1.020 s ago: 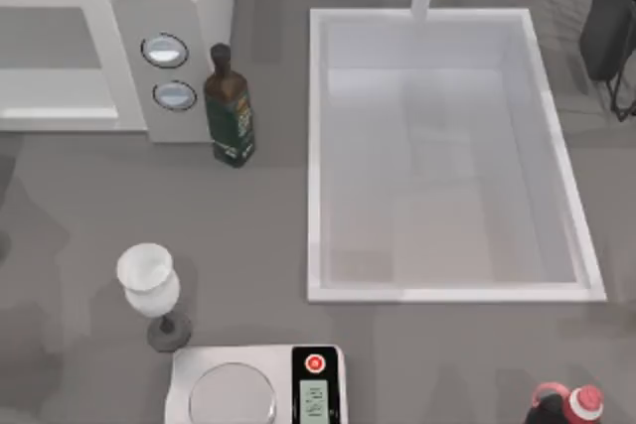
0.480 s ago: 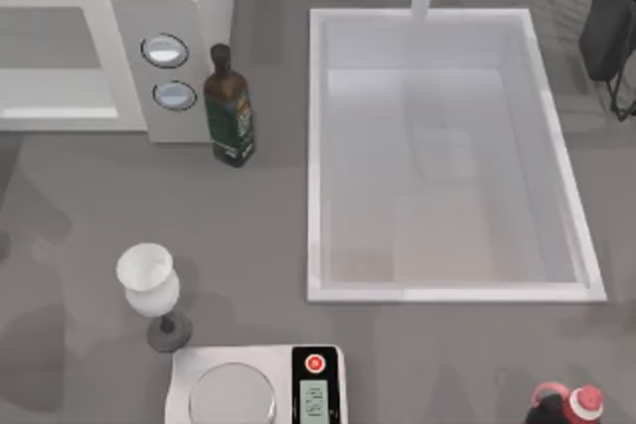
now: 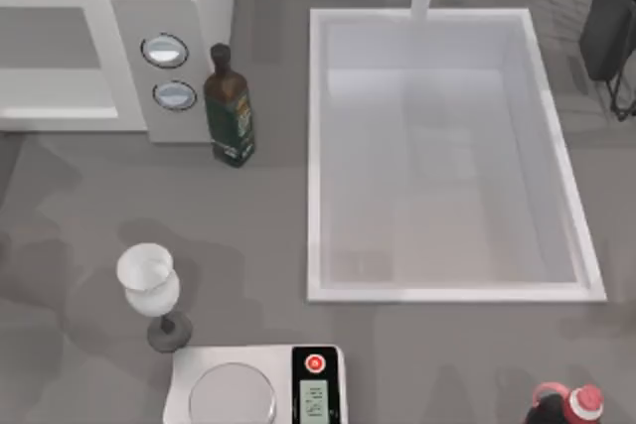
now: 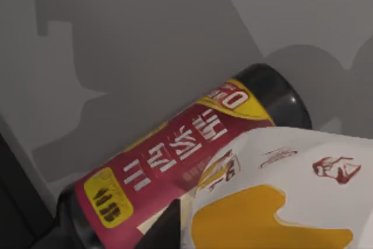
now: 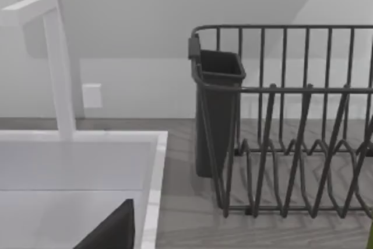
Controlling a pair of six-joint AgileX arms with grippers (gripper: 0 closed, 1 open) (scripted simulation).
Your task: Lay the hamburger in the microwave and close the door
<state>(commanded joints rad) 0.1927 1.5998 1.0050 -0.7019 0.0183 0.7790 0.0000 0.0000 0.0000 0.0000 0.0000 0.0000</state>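
Observation:
The microwave [image 3: 189, 7] stands at the table's back left, white with a grey panel [image 3: 169, 76] carrying two round dials. Its door [image 3: 55, 62] is open, with a white frame around the greyish cavity. The hamburger is out of view. In the left wrist view a dark sliver of my left gripper [image 4: 166, 225] hangs over a red-labelled can [image 4: 175, 161] lying on the table. In the right wrist view a dark edge of my right gripper [image 5: 111, 231] shows above the sink.
A dark oil bottle [image 3: 230, 106] stands right of the microwave. A wine glass [image 3: 149, 285] and a white scale [image 3: 253, 384] sit front left. The white sink [image 3: 318, 156] fills the middle, with a black dish rack [image 5: 291, 121] at back right. A white-and-yellow bag [image 4: 280, 202] overlaps the can.
The shadows on the left part of the table have shifted. The microwave, bottle, glass and scale have not moved.

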